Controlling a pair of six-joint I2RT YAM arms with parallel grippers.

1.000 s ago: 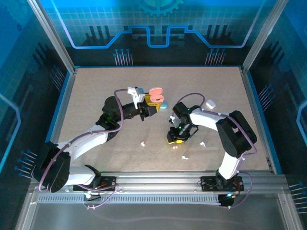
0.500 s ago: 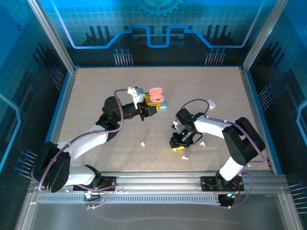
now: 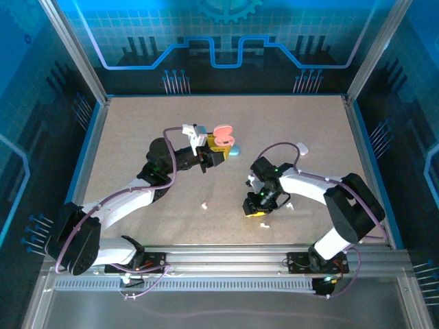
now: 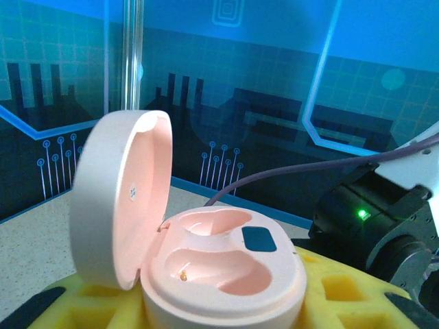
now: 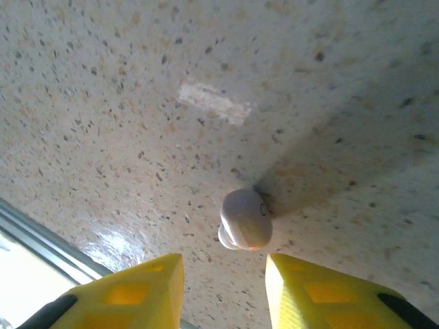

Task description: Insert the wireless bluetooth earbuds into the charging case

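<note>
My left gripper (image 3: 214, 152) (image 4: 219, 305) is shut on a pink charging case (image 3: 222, 134) (image 4: 223, 271), held up with its lid open. Both of its sockets are empty. My right gripper (image 3: 256, 208) (image 5: 223, 274) is open, pointing down at the table. A pale pinkish-white earbud (image 5: 245, 227) lies on the table just beyond the gap between its yellow fingers (image 5: 137, 291), untouched. More tiny white earbuds lie loose: one (image 3: 204, 204) in mid-table, one (image 3: 263, 224) near the front, one (image 3: 289, 204) right of the right gripper.
A light blue case (image 3: 234, 149) sits just to the right of the held pink case. A white case (image 3: 302, 147) lies at the right of the table. The speckled table (image 3: 137, 137) is fenced by a metal frame and blue walls.
My right gripper has moved toward the near edge and slightly right, ending over the pale earbud. The left arm and pink case have not moved.
</note>
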